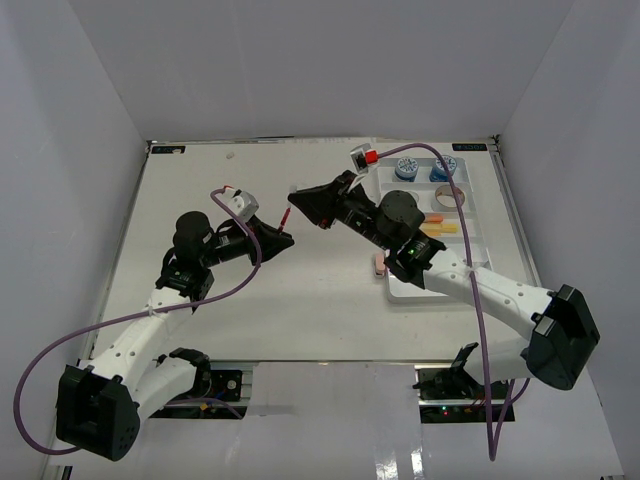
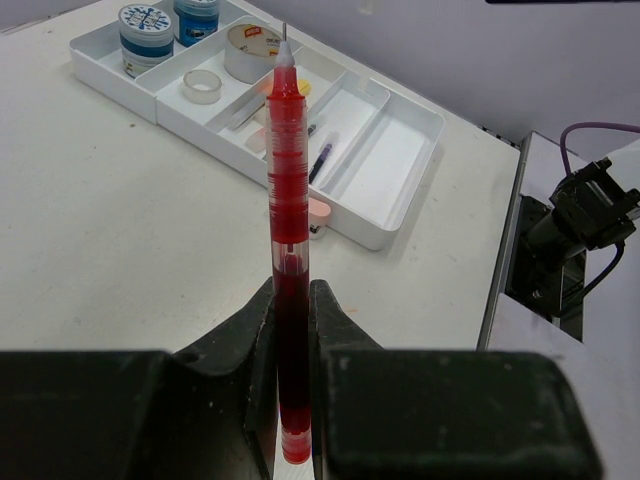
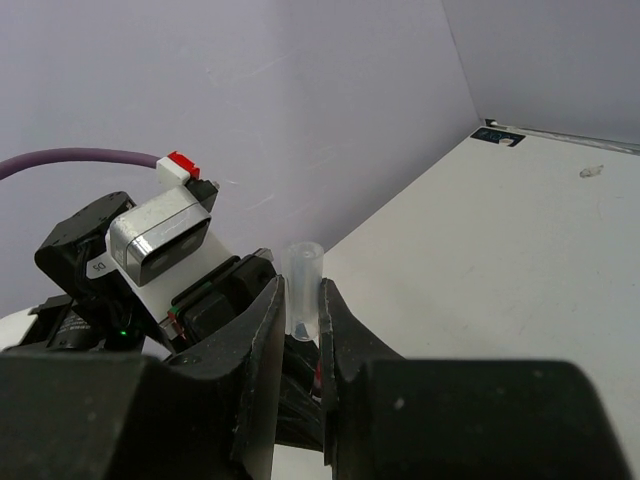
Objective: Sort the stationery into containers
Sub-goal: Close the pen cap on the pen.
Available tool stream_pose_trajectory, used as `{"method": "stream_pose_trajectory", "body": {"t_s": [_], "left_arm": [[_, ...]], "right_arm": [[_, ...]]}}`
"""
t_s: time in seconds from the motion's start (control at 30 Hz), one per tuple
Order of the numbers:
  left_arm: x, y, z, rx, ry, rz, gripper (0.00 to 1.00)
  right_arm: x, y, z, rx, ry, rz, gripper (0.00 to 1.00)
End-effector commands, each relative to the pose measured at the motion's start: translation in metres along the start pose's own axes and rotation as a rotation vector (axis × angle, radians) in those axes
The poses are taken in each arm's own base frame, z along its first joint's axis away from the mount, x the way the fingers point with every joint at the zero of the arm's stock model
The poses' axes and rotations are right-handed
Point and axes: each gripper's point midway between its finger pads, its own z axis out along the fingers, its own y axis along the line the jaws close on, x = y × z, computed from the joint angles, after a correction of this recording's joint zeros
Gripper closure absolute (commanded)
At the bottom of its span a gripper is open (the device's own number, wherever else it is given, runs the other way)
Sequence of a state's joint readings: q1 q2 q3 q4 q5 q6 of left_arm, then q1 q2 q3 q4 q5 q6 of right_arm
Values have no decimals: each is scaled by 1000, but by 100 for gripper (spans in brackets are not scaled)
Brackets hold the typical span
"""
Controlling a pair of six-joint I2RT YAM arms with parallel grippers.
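My left gripper point(image 2: 292, 290) is shut on a red pen point(image 2: 285, 170), whose bare tip points toward the white tray point(image 2: 400, 165). In the top view this gripper point(image 1: 287, 238) holds the pen point(image 1: 288, 216) over the table's middle. Just beyond it my right gripper point(image 1: 297, 192) is shut on a clear pen cap point(image 3: 302, 275), seen between its jaws point(image 3: 301, 292) in the right wrist view. The tray point(image 1: 476, 240) holds two blue-white tubs point(image 1: 406, 167), tape rolls point(image 2: 250, 52), a dark pen point(image 2: 321, 160) and orange and yellow pieces point(image 1: 440, 224). A pink eraser point(image 1: 379, 263) lies on the table against the tray's left wall.
The left wrist camera point(image 3: 160, 235) with its purple cable sits close in front of my right gripper. White walls enclose the table on three sides. The right arm's forearm point(image 1: 470, 285) crosses over the tray's near end.
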State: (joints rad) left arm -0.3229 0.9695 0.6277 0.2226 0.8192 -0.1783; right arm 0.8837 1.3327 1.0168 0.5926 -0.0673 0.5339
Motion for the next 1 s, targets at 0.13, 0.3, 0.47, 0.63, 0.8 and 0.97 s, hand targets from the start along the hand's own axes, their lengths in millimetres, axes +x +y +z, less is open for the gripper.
{"method": "stream_pose_trajectory", "body": {"t_s": [0.13,0.3,0.47,0.63,0.8,0.97], "left_arm": [[-7,-5,-2,16,-28,51,99],[-8,-7,-3,23,-32,60,99],[-9,-8,-3,26,-36,64,100],[-9,-9,-3,32,-38,68,99],[-10,-13,-4,50,-43,76,99],[-10,-15,-4,58,-45,79,99]], "right_arm": [[-5,8,3,-46,-38,5,92],[-4,6,4,-42,-35,-11,92],[-5,2,2,-24,-45,-29,92],[-3,1,2,-24,-40,-35,92],[1,1,4,-32,-32,-33,92],[1,3,6,-46,-31,-33,92]]}}
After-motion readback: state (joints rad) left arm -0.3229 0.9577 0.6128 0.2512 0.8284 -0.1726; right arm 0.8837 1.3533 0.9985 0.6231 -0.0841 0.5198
